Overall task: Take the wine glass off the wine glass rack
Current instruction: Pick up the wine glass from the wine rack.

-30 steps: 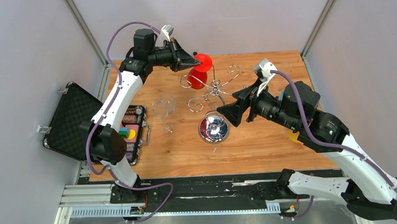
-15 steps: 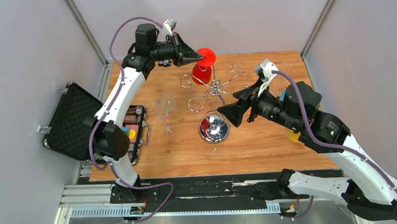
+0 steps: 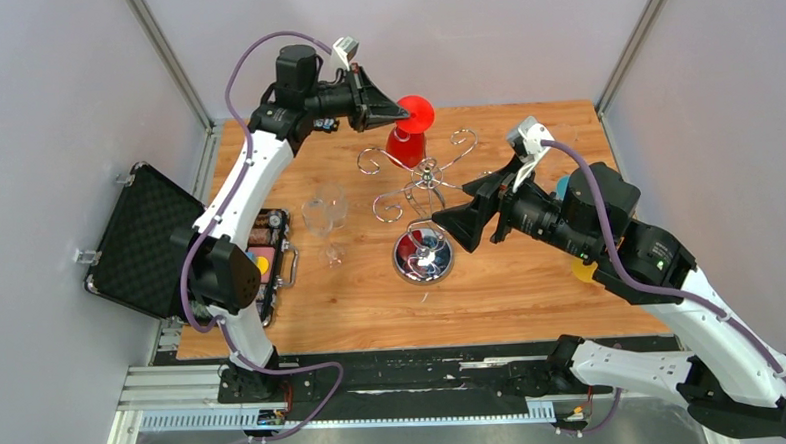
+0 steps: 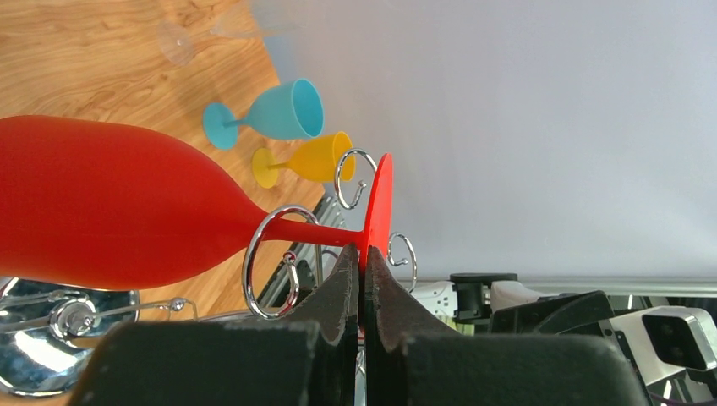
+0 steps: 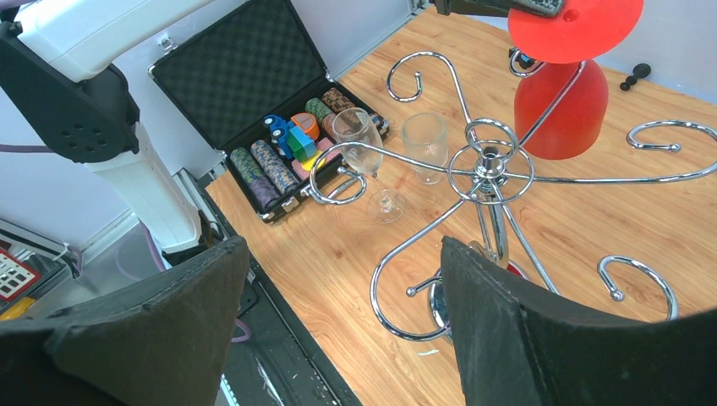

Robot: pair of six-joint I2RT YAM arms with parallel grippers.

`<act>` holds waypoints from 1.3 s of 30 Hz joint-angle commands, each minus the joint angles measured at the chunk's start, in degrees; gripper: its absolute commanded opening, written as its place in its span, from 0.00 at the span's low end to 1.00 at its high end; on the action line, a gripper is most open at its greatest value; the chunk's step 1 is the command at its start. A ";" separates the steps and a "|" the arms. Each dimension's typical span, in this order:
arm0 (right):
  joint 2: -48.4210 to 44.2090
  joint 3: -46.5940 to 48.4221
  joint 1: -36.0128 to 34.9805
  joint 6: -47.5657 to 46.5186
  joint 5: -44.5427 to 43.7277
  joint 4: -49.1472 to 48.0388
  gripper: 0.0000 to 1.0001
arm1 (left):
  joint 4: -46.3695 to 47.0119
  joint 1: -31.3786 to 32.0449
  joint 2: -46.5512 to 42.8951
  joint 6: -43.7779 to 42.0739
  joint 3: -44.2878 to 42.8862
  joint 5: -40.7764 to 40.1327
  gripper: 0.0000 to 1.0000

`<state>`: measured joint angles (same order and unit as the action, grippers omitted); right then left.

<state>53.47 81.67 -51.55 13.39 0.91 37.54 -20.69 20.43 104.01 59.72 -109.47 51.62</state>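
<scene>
A red wine glass (image 3: 406, 146) hangs upside down at the back of the chrome wine glass rack (image 3: 427, 177). My left gripper (image 3: 402, 109) is shut on the edge of its round foot (image 4: 380, 199). In the left wrist view the red bowl (image 4: 110, 203) fills the left side, and the stem passes through a curled hook (image 4: 269, 262). My right gripper (image 5: 338, 245) stands open near the rack's top, touching nothing. The right wrist view shows the rack hub (image 5: 490, 161) with the red wine glass (image 5: 562, 106) behind it.
An open black case of poker chips (image 3: 140, 243) lies at the left table edge. A clear wine glass (image 5: 359, 139) and a clear tumbler (image 5: 424, 139) stand left of the rack. A blue glass (image 4: 270, 114) and a yellow glass (image 4: 309, 161) stand at the right.
My left gripper has moved right and toward the back wall, carrying the red glass by its foot along the hook arm. The right arm has not moved.
</scene>
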 commanded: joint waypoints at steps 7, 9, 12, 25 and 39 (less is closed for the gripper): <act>-0.32 0.87 0.28 0.79 -0.03 -0.89 0.82 | 1.97 1.10 -3.20 -2.25 -0.01 2.59 0.00; -0.33 0.81 0.24 1.06 0.06 -0.87 0.82 | 1.85 1.11 -3.79 -2.55 0.87 2.65 0.00; -0.39 1.08 0.30 1.44 0.08 -0.81 0.82 | 1.80 1.18 -4.84 -2.89 1.97 2.81 0.00; -0.05 1.55 0.23 3.36 0.82 -0.54 0.81 | 1.75 1.37 -10.07 -4.31 8.18 3.08 0.00; 2.34 3.55 0.28 5.47 1.36 -0.54 0.81 | -5.92 -0.13 -13.56 -10.11 7.58 1.72 0.00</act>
<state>55.42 82.39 -51.55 17.17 1.65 37.60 -23.05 21.45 93.10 53.78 -98.91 53.43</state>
